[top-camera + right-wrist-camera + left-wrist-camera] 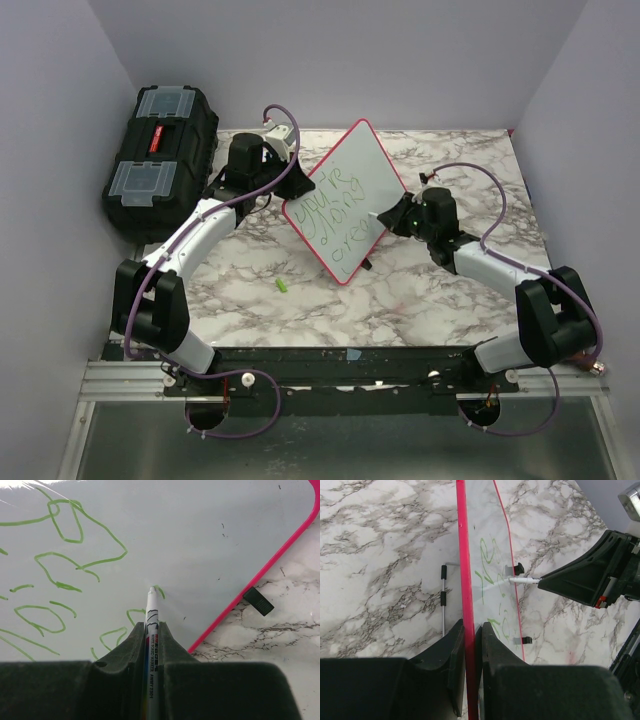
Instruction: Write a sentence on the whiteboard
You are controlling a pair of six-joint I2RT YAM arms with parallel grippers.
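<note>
The whiteboard (350, 185) with its red-pink frame (464, 570) stands tilted on edge over the marble table. My left gripper (470, 632) is shut on its left frame edge, one finger on each face. The sentence (338, 205) runs in green over three lines, roughly "you're doing great". My right gripper (151, 630) is shut on a white board marker (152, 615). The marker's tip touches the board (210, 535) at the end of the last green strokes (65, 555). In the left wrist view the marker (520, 580) meets the board face (487, 535) from the right.
A black toolbox (160, 155) with clear lid compartments sits at the back left. A small green piece (283, 286) lies on the table in front of the board. A thin metal rod with black grips (443, 600) lies behind the board. A black clip (258, 601) sticks out under the frame.
</note>
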